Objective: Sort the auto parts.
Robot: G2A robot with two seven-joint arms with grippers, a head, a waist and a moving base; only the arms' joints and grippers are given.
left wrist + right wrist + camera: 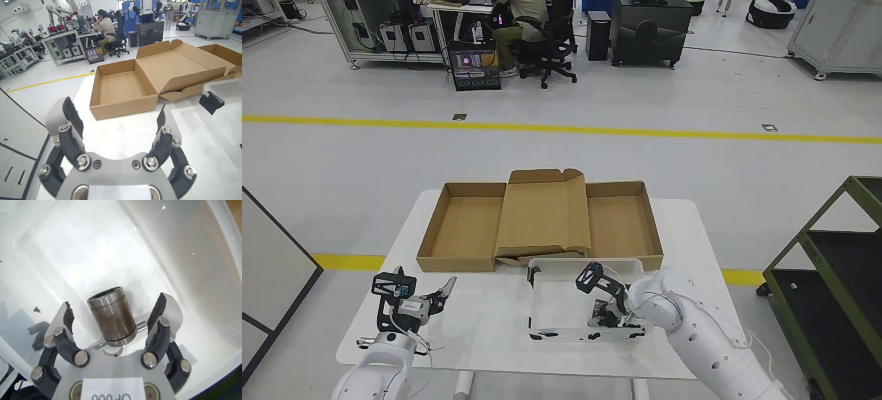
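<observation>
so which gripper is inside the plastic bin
The right gripper, open around a metal cylinder on the bin floor; the left gripper is open over the table outside it.

Robotics lab on a factory-style floor. Grey sealed floor, with a yellow line across the upper part of the top view. In the left wrist view there are red-jointed robot arms over aluminium-frame benches at upper left, a white humanoid robot at upper right, and a monitor standing on the floor. A green steel cart sits at the right edge of the top view.
</observation>
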